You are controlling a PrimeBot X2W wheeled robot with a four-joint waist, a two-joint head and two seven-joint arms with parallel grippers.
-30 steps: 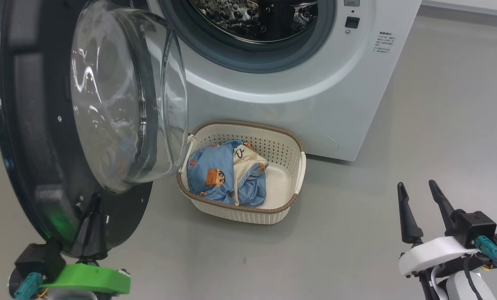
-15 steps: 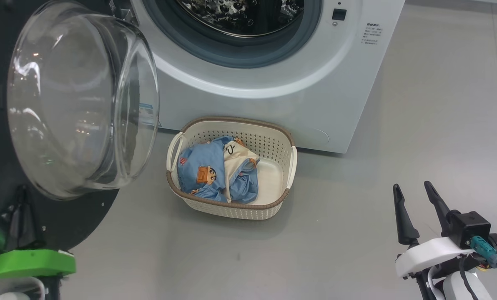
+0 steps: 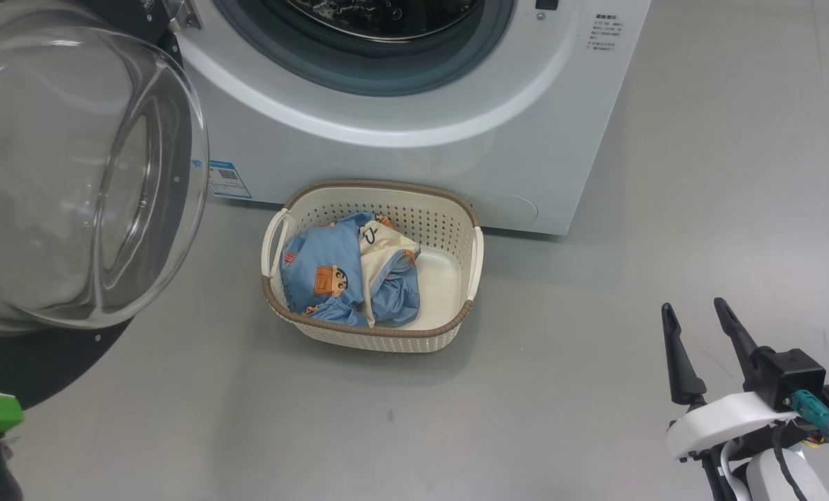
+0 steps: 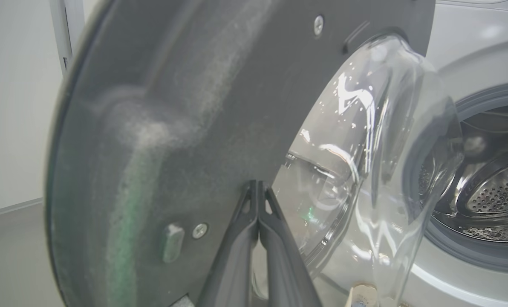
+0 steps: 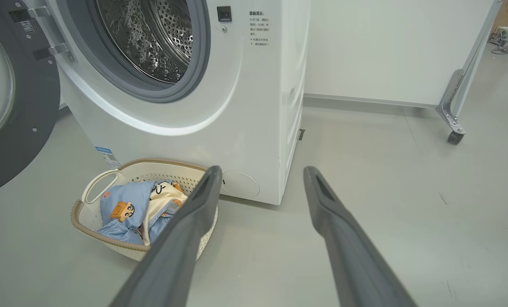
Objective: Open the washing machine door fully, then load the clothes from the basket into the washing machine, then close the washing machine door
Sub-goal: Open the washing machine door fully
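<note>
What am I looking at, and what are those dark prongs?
A two-armed wheeled robot doing laundry. One picture comes from its head camera; the other two from wrist cameras looking along each arm's long dark fingers. On the grey floor stands a big white front-loading washing machine, its round black-rimmed glass door swung open. Before it sits a cream perforated plastic basket holding light blue printed clothes. The left fingers are shut, pointing at the door's inner side; the right fingers are spread open, holding nothing.
</note>
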